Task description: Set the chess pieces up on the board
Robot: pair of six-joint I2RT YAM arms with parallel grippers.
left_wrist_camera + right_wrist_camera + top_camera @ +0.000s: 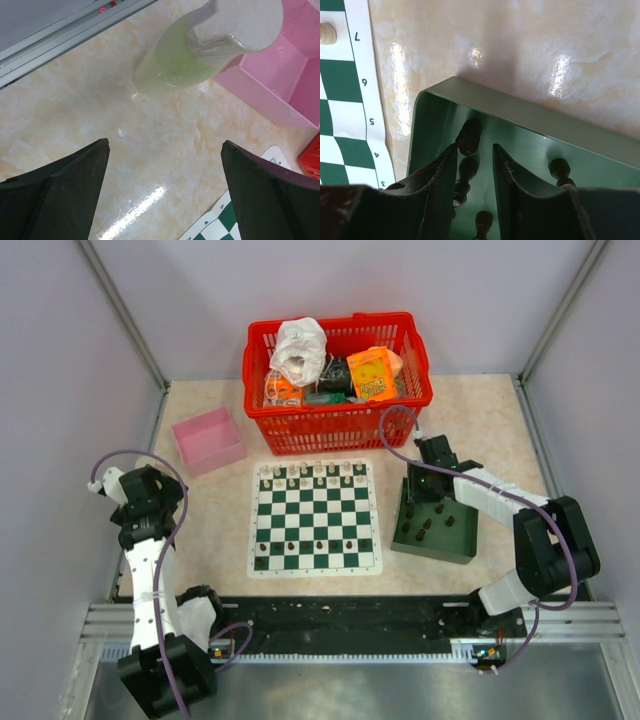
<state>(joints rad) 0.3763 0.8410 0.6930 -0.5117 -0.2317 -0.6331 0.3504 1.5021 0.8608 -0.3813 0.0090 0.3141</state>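
Note:
The board (315, 518) lies mid-table; its edge shows in the right wrist view (340, 100) and a corner in the left wrist view (220, 225). A few dark chess pieces (318, 543) stand on its near rows. More dark pieces (425, 528) stand in the green tray (452, 545). My right gripper (425, 498) is down in the tray's far left corner. Its fingers (474, 146) are narrowly open around a standing dark piece (469, 135), which touches the left fingertip only. My left gripper (158, 485) (165, 144) is wide open and empty over bare table.
Cream pieces (312, 475) fill the board's far rows; one shows in the right wrist view (326, 34). A pink box (208, 440) (280, 75) sits left of the board. A red basket (338, 380) of goods stands behind. A pale green-white cylinder (200, 50) rises by the pink box.

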